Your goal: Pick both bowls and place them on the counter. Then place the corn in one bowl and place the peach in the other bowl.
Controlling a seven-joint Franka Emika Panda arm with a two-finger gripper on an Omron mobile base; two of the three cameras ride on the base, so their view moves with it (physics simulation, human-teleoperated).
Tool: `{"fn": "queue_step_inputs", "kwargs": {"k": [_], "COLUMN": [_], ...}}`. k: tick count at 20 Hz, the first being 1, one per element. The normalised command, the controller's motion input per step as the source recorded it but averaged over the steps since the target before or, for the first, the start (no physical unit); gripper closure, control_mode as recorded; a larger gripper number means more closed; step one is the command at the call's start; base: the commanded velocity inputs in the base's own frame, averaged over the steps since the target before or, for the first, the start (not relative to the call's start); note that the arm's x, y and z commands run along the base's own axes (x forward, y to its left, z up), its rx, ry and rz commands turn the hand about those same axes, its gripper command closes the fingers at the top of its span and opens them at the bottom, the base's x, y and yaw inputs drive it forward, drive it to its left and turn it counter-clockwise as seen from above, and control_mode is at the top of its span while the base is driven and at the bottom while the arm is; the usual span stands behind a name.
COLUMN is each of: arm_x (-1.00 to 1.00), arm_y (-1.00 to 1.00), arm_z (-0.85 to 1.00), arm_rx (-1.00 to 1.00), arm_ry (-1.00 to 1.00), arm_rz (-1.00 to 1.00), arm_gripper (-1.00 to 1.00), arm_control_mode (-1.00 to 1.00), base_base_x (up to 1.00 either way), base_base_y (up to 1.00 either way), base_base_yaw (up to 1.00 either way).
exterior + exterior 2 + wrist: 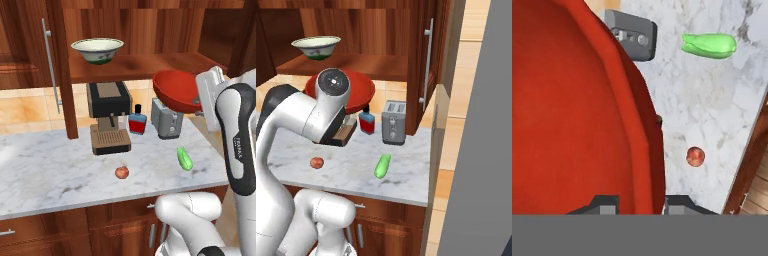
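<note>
Your end effector [641, 202] is clamped on the rim of the red bowl [176, 90], one fingertip on each side of the wall in the hand view. You hold the bowl tilted in the air, above the toaster [166, 118] at the far right of the tabletop [50, 170]. The cream-white bowl [97, 50] sits upright on the wooden shelf [145, 64], far left of the red one. The corn [184, 158] lies on the tabletop near the right edge, just in front of the toaster. The peach [121, 172] rests left of it, well apart, in front of the coffee machine [108, 117]. A small red-and-blue bottle [138, 121] stands between machine and toaster.
</note>
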Motion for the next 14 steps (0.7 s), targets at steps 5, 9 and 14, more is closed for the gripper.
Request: {"fn": "queue_step_inputs", "kwargs": {"k": [5,9,14], "arm_x": [-0.20,0.05,0.21], "arm_y": [0.25,0.17,0.12], "arm_z": [-0.65,-0.70,-0.71], "arm_rx": [0.00,0.00,0.00], "arm_ry": [0.12,0.17,0.11], "arm_rz": [0.00,0.00,0.00], "arm_gripper": [1.00,1.00,1.00], "arm_control_mode": [-1.00,-1.00,-1.00], "base_base_x": [0.00,0.00,0.00], "base_base_y": [0.00,0.00,0.00], "base_base_yaw": [0.00,0.00,0.00]}}
